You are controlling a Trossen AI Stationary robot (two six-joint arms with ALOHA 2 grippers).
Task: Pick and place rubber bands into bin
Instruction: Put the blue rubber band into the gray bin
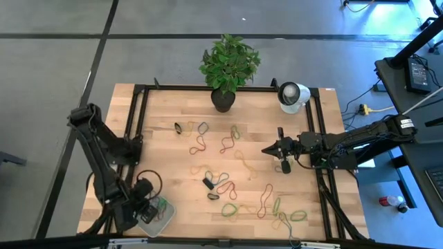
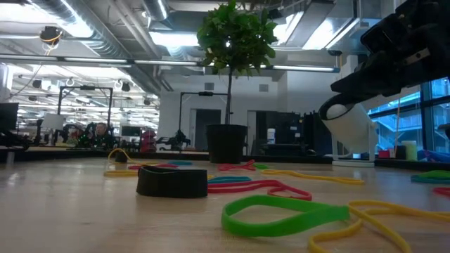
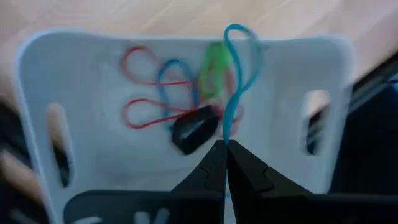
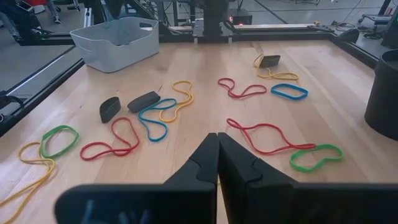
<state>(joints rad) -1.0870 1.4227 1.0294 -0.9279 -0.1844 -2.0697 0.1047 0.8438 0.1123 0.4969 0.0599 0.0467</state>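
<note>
The left end effector (image 3: 225, 147) hangs directly over the bin (image 3: 81, 68), its two dark fingers pressed together on a blue rubber band (image 3: 235, 81) that loops away from the tips and dangles above the bin's floor. Under and just beyond those tips, several bands already lie inside the bin: two red loops (image 3: 146, 87), another blue one, a green one (image 3: 214, 68) and a black one (image 3: 196, 129) nearest the fingers. From above, the bin (image 1: 165, 213) sits at the near left corner of the tabletop (image 1: 166, 152), mostly tucked beneath the left arm.

The right end effector (image 4: 217, 138) hovers over the right side of the tabletop with its fingers closed against each other and nothing between them. Ahead of its tips the loose rubber bands spread across the wood: a long red one (image 4: 264, 135) and a green one (image 4: 314, 157) lie closest, a blue loop (image 4: 155, 119) and a yellow one (image 4: 177, 99) a little further out, and another green loop (image 4: 59, 140) off to one side. Two small black block-like pieces (image 4: 143, 101) rest beside the blue loop. The bin (image 4: 118, 40) stands well beyond these, at the far corner from this end effector.

A potted plant (image 1: 228, 66) and a white round device (image 1: 293, 95) stand at the back edge of the tabletop, the device just behind the right end effector (image 1: 266, 149).
</note>
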